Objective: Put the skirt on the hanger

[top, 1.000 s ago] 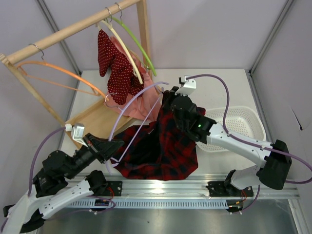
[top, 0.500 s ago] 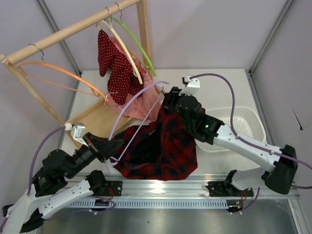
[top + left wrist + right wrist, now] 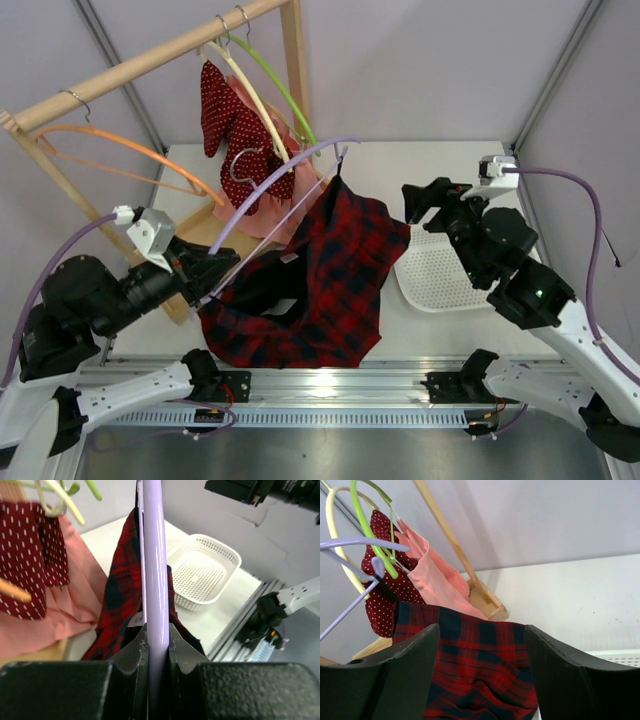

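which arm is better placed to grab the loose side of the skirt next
Right, probably. The right gripper is open, empty and facing the skirt, while the left gripper is clamped on the hanger that holds the skirt up.

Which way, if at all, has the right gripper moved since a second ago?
Yes. The right gripper moved to the right, away from the wooden rack and off the skirt, fingers now open.

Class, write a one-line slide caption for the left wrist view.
Left gripper shut on the lavender hanger, plaid skirt hanging off it, white basket beyond.
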Controlling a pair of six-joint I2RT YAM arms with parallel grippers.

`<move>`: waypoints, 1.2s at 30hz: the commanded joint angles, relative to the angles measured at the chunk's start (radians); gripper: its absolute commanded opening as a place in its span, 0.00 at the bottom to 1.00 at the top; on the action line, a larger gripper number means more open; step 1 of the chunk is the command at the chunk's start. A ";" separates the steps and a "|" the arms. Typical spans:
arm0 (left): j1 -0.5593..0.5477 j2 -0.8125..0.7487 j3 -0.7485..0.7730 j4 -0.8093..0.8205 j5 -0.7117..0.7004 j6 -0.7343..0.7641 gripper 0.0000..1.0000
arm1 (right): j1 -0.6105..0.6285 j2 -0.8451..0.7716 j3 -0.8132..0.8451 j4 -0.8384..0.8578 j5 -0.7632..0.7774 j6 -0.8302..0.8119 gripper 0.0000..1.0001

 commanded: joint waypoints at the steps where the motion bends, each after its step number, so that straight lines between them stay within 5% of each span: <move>1: -0.003 0.100 0.158 0.046 0.051 0.184 0.00 | -0.010 -0.041 -0.003 -0.052 -0.044 -0.053 0.75; 7: -0.004 0.308 0.449 -0.011 0.028 0.273 0.00 | -0.013 -0.058 0.028 -0.113 -0.129 -0.081 0.86; 16: -0.003 0.549 0.824 -0.250 0.000 0.069 0.00 | -0.013 -0.142 0.132 -0.187 -0.120 -0.074 0.89; 23: -0.004 0.518 0.814 -0.331 -0.002 -0.025 0.00 | -0.011 -0.130 0.161 -0.225 -0.167 -0.076 0.91; 29: -0.004 0.432 0.742 -0.350 0.156 -0.038 0.00 | -0.011 -0.088 0.135 -0.215 -0.172 -0.064 0.93; 36: -0.004 0.276 0.618 -0.423 0.111 -0.051 0.00 | -0.011 -0.058 0.118 -0.153 -0.123 -0.045 0.94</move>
